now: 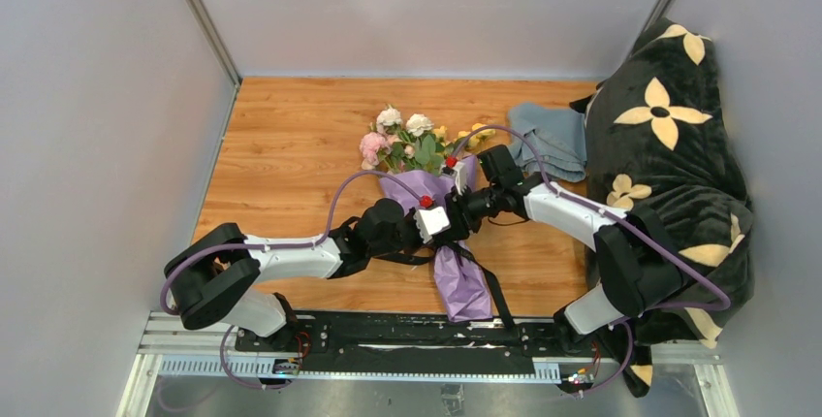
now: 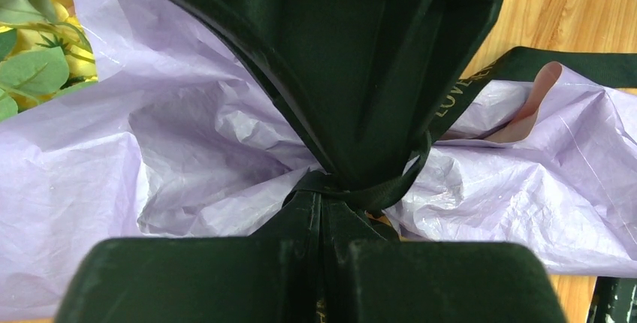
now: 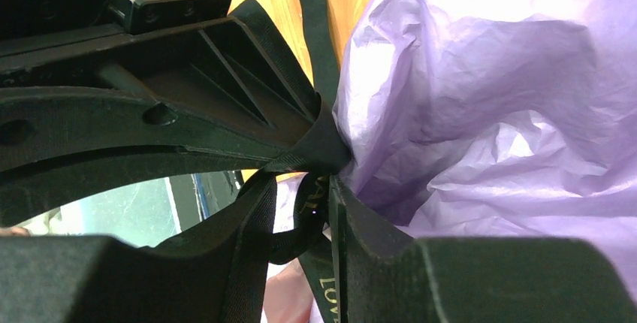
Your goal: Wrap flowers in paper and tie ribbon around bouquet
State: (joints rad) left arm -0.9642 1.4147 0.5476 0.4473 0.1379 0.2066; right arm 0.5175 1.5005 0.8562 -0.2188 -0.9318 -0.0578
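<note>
From above, your bouquet point(image 1: 431, 194) lies on the counter point(image 1: 291, 155), with the flowers point(image 1: 399, 136) toward the far wall and the paper point(image 1: 462, 283) tail toward the arm bases. The left claw point(image 1: 446, 235) and right claw point(image 1: 467, 218) meet at the narrow waist, since that is where the ribbon point(image 1: 496, 296) has to cinch. One loose end trails toward the near edge.

In the left wrist view, your left claw is clamped tight on the ribbon just where it crosses the gathered paper. I judge it is anchoring the crossing so the wrap cannot slacken.

In the right wrist view, the right claw's jaws stand apart. A loop of ribbon runs through the gap, unclamped as far as this view shows, right against the pinched paper. The tie is not formed yet, so you probably need a fresh hold on a free end before pulling.
</note>
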